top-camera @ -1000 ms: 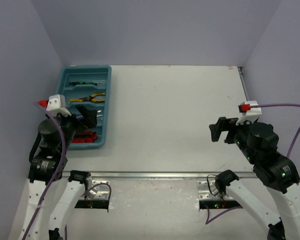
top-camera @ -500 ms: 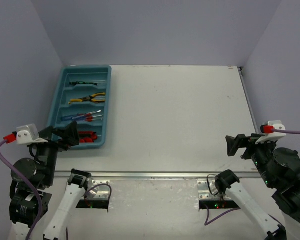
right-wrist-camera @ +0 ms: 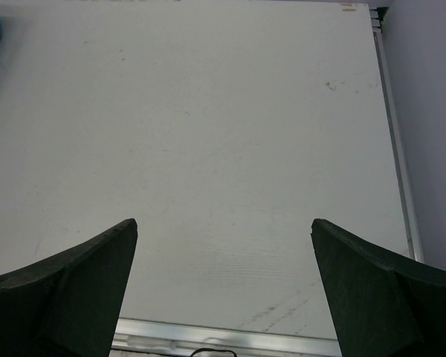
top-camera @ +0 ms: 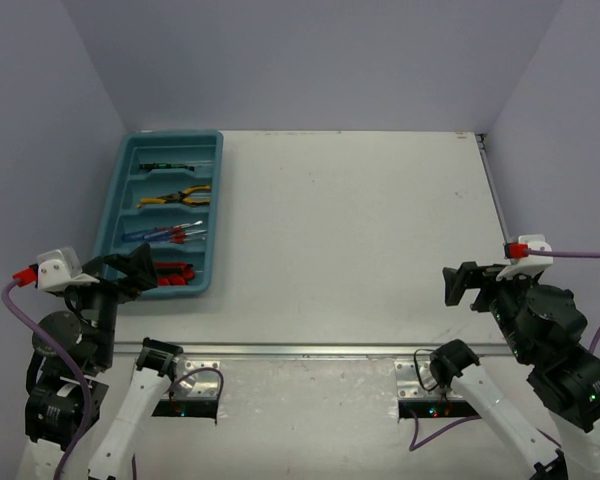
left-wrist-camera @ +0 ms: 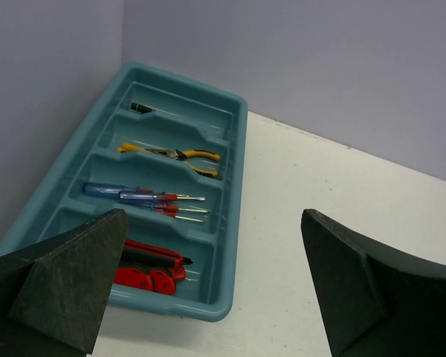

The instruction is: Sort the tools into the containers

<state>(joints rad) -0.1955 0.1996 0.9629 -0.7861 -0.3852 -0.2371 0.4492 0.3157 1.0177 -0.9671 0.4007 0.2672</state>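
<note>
The teal tray (top-camera: 170, 134) lies at the table's far left, its four compartments holding the tools. From far to near they are thin green-and-black screwdrivers (top-camera: 165, 166), yellow pliers (top-camera: 177, 196), blue screwdrivers (top-camera: 160, 235) and red-handled tools (top-camera: 172, 273). My left gripper (top-camera: 130, 270) hangs open and empty at the tray's near left corner. The left wrist view looks down on the tray's wall (left-wrist-camera: 236, 186), the pliers (left-wrist-camera: 175, 154), the blue screwdrivers (left-wrist-camera: 134, 195) and the red tools (left-wrist-camera: 145, 268) between the spread left gripper (left-wrist-camera: 214, 216). My right gripper (top-camera: 463, 284) is open and empty over bare table at the near right.
White tabletop (top-camera: 350, 220) stretches from the tray to the right edge. A metal rail (top-camera: 300, 350) runs along the near edge and shows in the right wrist view as a metal rail (right-wrist-camera: 230, 343) below the right gripper (right-wrist-camera: 224, 222). Grey walls close in on three sides.
Both arms have drawn back toward the near edge. The left gripper left its place over the tray's near compartments. The right gripper then crept slightly left. Both stayed open.
</note>
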